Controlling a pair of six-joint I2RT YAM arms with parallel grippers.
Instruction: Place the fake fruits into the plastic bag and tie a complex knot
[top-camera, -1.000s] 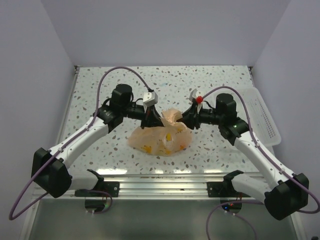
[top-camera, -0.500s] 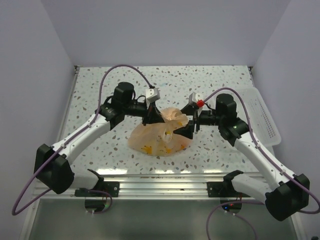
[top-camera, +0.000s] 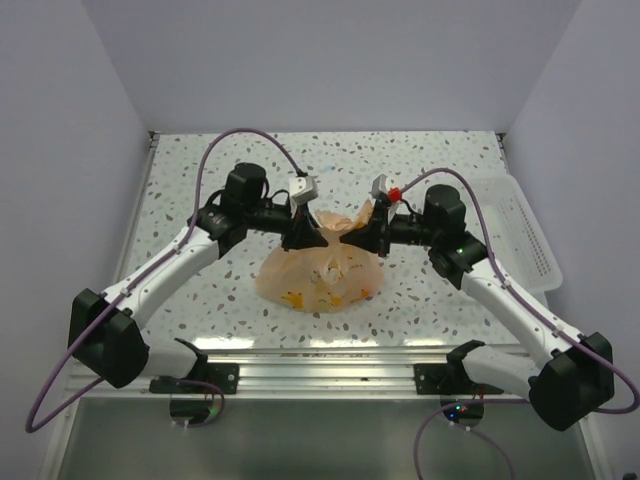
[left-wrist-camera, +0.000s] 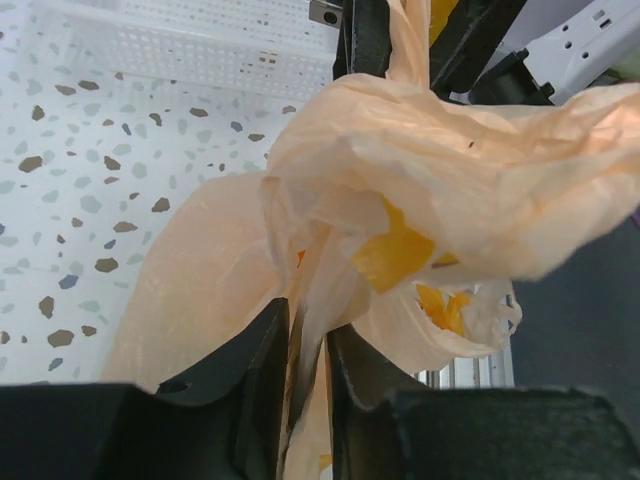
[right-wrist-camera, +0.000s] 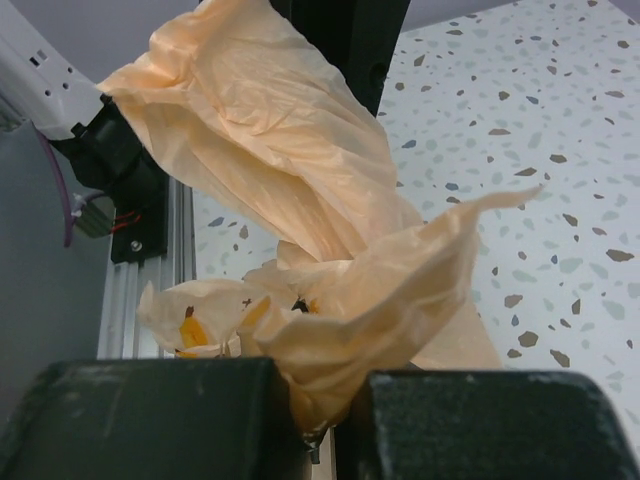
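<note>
Peach plastic bag sits mid-surface, yellow fake fruits showing through. Left of the bag's bunched top, the left jaws are opening around one handle; right of it, the right jaws clench the other. Best to pull both evenly outward, avoiding tears. A white tray, far right of the bag, looks out of the way.

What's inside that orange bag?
Yellow fruit pieces show through the thin bag. Its crinkled folds cover the rest, so I cannot tell what other fruits are in there.
</note>
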